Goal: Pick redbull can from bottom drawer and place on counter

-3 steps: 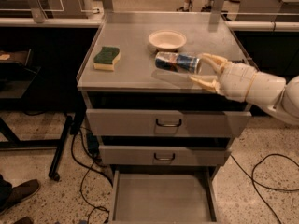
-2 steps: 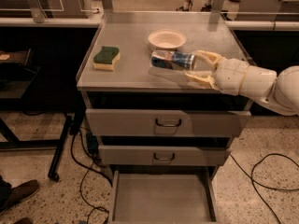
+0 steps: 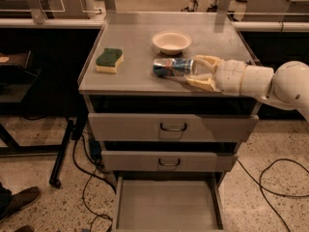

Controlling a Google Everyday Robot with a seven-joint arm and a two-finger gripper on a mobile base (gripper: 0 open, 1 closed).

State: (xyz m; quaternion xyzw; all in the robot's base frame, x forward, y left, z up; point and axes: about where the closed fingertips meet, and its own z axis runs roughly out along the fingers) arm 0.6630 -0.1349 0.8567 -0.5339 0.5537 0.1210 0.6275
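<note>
Redbull can [image 3: 170, 66] is up, folks! We see it lying on its side on the counter [image 3: 135, 42], near the counter's front edge, with the bottom drawer [image 3: 166, 209] open below. The gripper [image 3: 192, 69], over the counter's front right, clamps the can's right end. We reckon only the release is left.

Camera looks down at cabinet [image 3: 169, 127] front (jaws right, over counter [image 3: 135, 57]).
</note>
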